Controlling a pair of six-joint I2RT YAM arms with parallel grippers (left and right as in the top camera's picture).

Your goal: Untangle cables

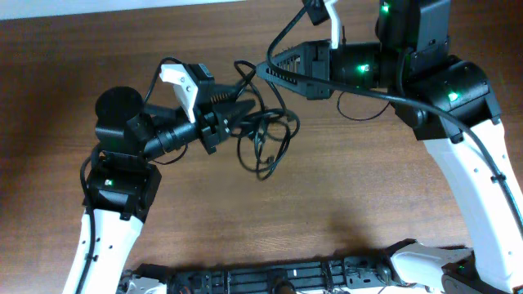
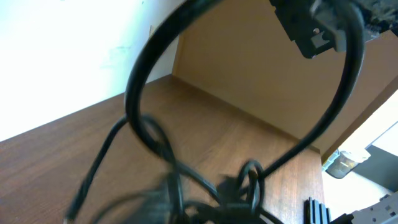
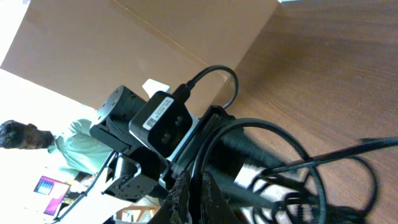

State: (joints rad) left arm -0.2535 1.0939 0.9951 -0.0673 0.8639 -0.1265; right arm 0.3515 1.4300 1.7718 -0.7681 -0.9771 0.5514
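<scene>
Thin black tangled cables (image 1: 260, 135) are being clamped in the closed right gripper, with the left gripper (image 1: 242, 109) open around them, best being drawn apart slowly

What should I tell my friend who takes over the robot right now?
Left gripper: looks open around the cables, at the left edge of the tangle.
Right gripper: looks shut on a strand at the top of the tangle.
The cables are one knotted bundle between the grippers, with loops hanging above the table.
Done: the right gripper has a hold.
Left to do: pull the strands apart; none is free yet.
</scene>
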